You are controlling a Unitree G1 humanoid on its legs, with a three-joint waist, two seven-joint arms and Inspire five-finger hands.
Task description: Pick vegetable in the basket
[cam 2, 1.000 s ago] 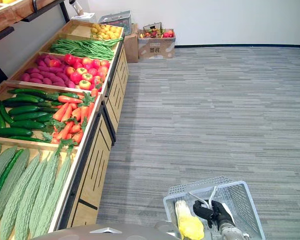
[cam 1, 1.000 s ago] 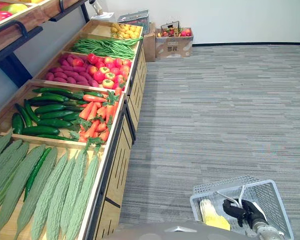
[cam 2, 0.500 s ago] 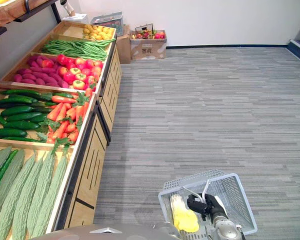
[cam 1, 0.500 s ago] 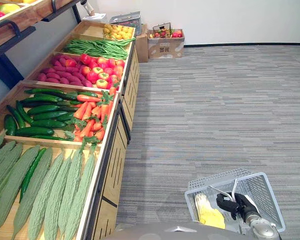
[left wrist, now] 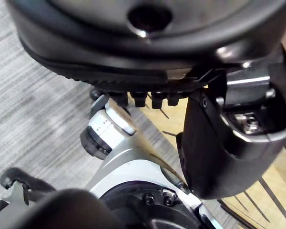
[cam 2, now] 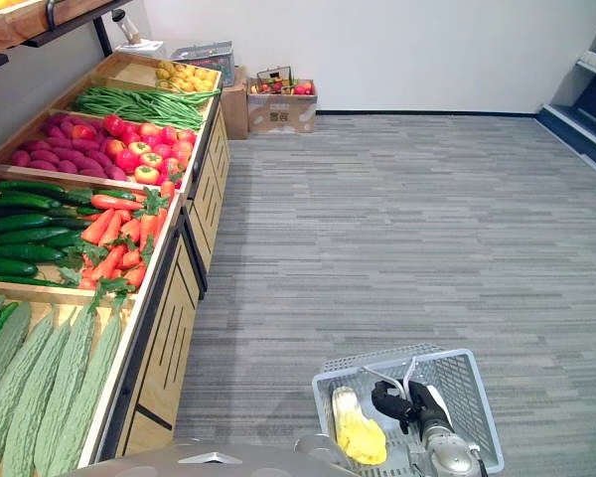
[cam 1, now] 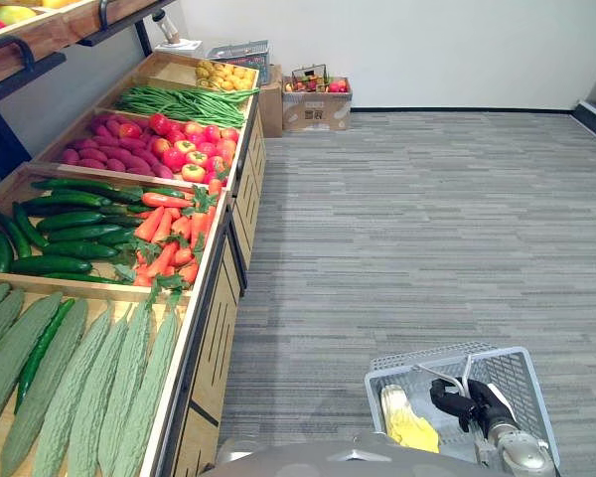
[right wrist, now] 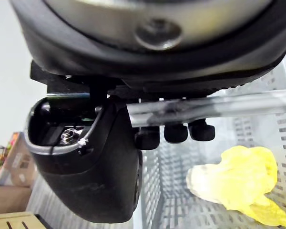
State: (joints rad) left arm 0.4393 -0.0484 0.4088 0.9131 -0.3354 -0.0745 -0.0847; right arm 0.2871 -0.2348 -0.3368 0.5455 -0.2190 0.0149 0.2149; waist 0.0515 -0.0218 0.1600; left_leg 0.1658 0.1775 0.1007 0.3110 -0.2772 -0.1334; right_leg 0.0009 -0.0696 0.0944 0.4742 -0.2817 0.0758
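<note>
Currently, the nearest item is the basket [cam 1: 521,388], a pale plastic carrier hanging low at the robot's right side above the grey carpeted floor [cam 1: 427,219]. The right hand [cam 1: 467,402] sits over the middle of the basket, fingers curled round its handle [right wrist: 205,109], so the hand bears the basket's weight. One yellow vegetable [cam 1: 405,422] lies inside the basket, against the wall on the robot's left. The left hand [left wrist: 148,57] shows beside the robot's body with nothing seen in it; it is wide open.

To the left of the basket, and well apart from it, stands the table [cam 1: 219,358], a long wooden display divided into trays. Level with the basket lie the bitter gourds [cam 1: 99,388]. Beyond the basket come the cucumbers [cam 1: 65,224] with the carrots [cam 1: 174,238] beside them, then the red apples [cam 1: 189,149], the green beans [cam 1: 184,99] and the yellow fruit [cam 1: 223,75]. Farthest from the basket, a cardboard box [cam 1: 316,104] stands against the wall.

Judged step: carrying, with one item loaded and the next pick not yet begun. The next move calls for closing the gap between basket and table, then reaching the left hand into a vegetable tray while the right hand holds the basket level.
</note>
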